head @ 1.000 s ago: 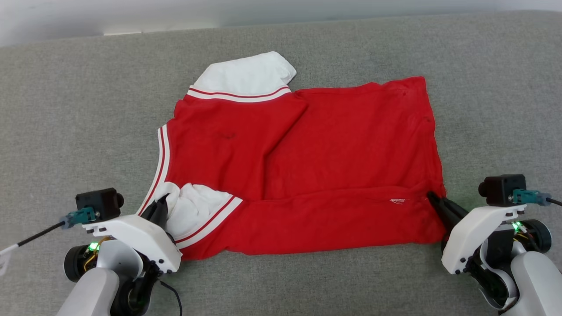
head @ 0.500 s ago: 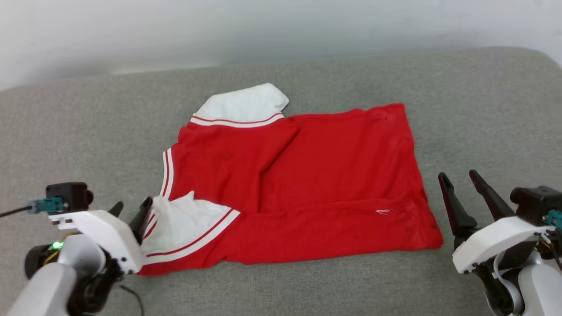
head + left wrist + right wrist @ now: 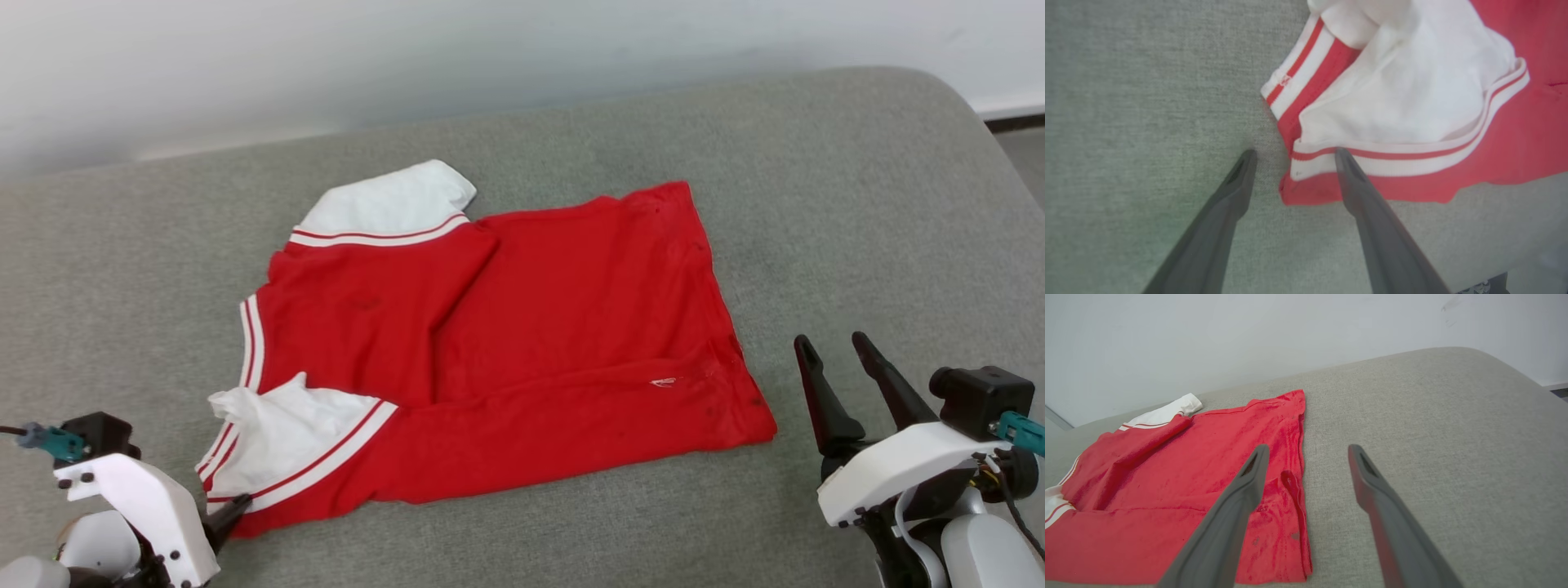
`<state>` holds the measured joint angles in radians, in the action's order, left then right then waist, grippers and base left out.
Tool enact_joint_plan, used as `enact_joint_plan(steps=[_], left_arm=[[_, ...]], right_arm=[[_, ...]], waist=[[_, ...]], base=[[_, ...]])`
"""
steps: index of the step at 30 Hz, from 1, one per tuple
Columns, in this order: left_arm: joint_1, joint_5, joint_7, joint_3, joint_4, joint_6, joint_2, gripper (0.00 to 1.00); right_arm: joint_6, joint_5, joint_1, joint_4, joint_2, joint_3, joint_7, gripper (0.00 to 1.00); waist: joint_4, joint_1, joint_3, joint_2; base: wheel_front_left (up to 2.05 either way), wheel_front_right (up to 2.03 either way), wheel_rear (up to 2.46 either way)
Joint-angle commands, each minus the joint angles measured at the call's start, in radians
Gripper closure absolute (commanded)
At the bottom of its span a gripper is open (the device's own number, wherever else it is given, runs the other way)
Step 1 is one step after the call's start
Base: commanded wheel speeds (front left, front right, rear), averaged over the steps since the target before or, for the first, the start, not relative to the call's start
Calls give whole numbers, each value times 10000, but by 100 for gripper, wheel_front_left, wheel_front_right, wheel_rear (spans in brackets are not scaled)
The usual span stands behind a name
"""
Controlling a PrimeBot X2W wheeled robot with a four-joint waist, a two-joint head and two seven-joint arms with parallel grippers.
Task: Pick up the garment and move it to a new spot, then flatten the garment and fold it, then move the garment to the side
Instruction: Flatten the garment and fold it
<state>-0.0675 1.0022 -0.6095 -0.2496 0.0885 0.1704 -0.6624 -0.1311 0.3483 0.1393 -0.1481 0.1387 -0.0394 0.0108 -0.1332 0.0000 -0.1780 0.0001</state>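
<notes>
The garment (image 3: 522, 343), a red jersey with white sleeves and striped trim, lies spread on the grey cushion (image 3: 816, 180). Its near edge is folded over onto the body. One white sleeve (image 3: 392, 204) sticks out at the back left, and the other (image 3: 286, 425) lies crumpled at the near left corner. My left gripper (image 3: 1295, 152) is open just off that corner, one fingertip (image 3: 1341, 157) over the striped trim, holding nothing. My right gripper (image 3: 833, 337) stands open and empty, a little to the right of the garment's hem corner (image 3: 1294, 539).
The grey cushion (image 3: 1433, 416) runs wide to the right of the garment and rounds off at its far right edge (image 3: 980, 114). A pale wall (image 3: 490, 57) rises behind it. A strip of floor (image 3: 1024, 151) shows at the far right.
Both grippers opened and let go of the garment: the left off the near sleeve, the right off the hem corner. The left drew back towards me; the right rose and moved off to the right. The head camera has also shifted.
</notes>
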Motion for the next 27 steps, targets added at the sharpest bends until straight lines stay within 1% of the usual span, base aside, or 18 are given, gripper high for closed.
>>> enact_joint_plan(steps=[1, 5, 6, 7, 8, 10, 13, 14, 16, 19, 22, 23, 24, 27], left_arm=[[89, 118, -44, 22, 59, 26, 102, 0], [158, 492, -272, -97, 314, -147, 379, 0], [166, 550, -368, -193, 338, -185, 469, 43], [165, 641, -447, -252, 363, -230, 578, 69], [166, 707, -504, -312, 377, -270, 675, 100], [128, 736, -425, -351, 362, -325, 788, 100], [40, 596, -191, -270, 263, -395, 685, 100], [-15, 587, -77, -202, 185, -406, 719, 100], [-123, 506, 133, -88, 37, -463, 667, 100], [-303, 303, 420, -4, -274, -490, 563, 100], [-450, 33, 641, 1, -681, -418, 493, 100], [-450, 33, 641, 1, -681, -418, 493, 100], [-487, -110, 757, -8, -935, -382, 481, 100], [-608, -239, 844, -47, -1274, -295, 499, 100]], right_arm=[[7, 108, 11, 20, -86, -10, 1, 0], [7, 298, 82, -185, -45, 36, 56, 0], [5, 319, 114, -235, -4, 51, 54, 0], [5, 361, 156, -274, 32, 85, 29, 0], [5, 391, 183, -336, 64, 146, 52, 0], [5, 461, 256, -404, 170, 225, 119, 0], [5, 651, 286, -511, 333, 277, 383, 0], [7, 871, 298, -537, 357, 272, 556, 0], [5, 1228, 370, -613, 523, 243, 1080, 0], [5, 1621, 516, -792, 904, 5, 2255, 0], [5, 1973, 636, -991, 1296, -264, 3465, 0], [5, 1973, 636, -991, 1296, -264, 3465, 0], [5, 2068, 738, -1128, 1452, -498, 4188, 0], [5, 2251, 1078, -1289, 1442, -842, 4913, 0]], waist=[[-177, 0, -250, -1], [-302, 0, -508, -1], [-313, 0, -531, -1], [-321, 0, -552, -1], [-322, 0, -563, -1], [-299, 0, -535, -1], [-203, 0, -420, -1], [-157, 0, -376, -1], [-64, 0, -293, -1], [108, 0, -202, -1], [311, 0, -185, -1], [311, 0, -185, -1], [440, 0, -235, -1], [606, 0, -369, -1]], base=[[0, 0, 0], [0, 0, 0], [0, 0, 0], [0, 0, 0], [0, 0, 0], [0, 0, 0], [0, 0, 0], [0, 0, 0], [0, 0, 0], [0, 0, 0], [0, 0, 0], [0, 0, 0], [0, 0, 0], [0, 0, 0]])
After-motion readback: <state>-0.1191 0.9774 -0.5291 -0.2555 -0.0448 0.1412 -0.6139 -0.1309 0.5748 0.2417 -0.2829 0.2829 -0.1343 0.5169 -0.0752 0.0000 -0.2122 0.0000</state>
